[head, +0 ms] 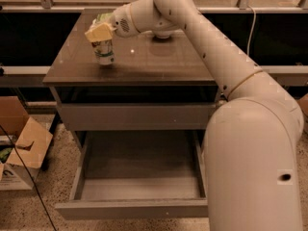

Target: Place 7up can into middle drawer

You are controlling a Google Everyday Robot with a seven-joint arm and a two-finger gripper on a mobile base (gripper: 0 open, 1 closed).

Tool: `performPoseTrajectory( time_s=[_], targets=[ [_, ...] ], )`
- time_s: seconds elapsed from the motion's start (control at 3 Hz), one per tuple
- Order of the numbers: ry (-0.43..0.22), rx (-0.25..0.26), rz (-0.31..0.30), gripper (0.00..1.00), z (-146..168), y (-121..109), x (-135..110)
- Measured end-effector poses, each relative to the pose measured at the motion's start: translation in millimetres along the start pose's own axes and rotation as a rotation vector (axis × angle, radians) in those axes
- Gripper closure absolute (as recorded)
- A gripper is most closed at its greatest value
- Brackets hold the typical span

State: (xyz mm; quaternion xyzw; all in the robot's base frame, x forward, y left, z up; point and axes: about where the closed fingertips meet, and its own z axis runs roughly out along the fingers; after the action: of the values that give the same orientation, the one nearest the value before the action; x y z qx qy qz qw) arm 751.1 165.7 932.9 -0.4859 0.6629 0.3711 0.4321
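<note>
Dark brown flat-topped cabinet [144, 64] with the robot's white jointed arm [216, 52] reaching across it from the right. The gripper [100, 32], with pale yellow fingers [96, 33], is over the cabinet top's left half and clamped on the upper end of the white and green 7up can [105, 53], which stands upright there; whether its base touches the surface cannot be told. Below the closed grey upper drawer front [137, 117], the wide grey-brown middle drawer [130, 209] is pulled out, showing grey floor and side walls. Left of the cabinet, on the speckled floor, an open brown cardboard box [26, 146] holds contents too unclear to name
</note>
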Motion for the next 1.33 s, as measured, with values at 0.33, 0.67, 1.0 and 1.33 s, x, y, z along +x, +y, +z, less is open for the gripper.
performPoseTrajectory(
  time_s=[0.33,0.67,1.0,1.33],
  targets=[
    [0.04,-0.014,-0.078,1.0,-53.4,31.8,5.8],
    [0.072,-0.05,-0.08,1.0,-108.4,76.7,33.8],
    [0.063,-0.086,-0.052,1.0,-151.3,121.2,63.7],
    [0.039,-0.097,-0.036,1.0,-180.5,156.0,99.7]
  ],
)
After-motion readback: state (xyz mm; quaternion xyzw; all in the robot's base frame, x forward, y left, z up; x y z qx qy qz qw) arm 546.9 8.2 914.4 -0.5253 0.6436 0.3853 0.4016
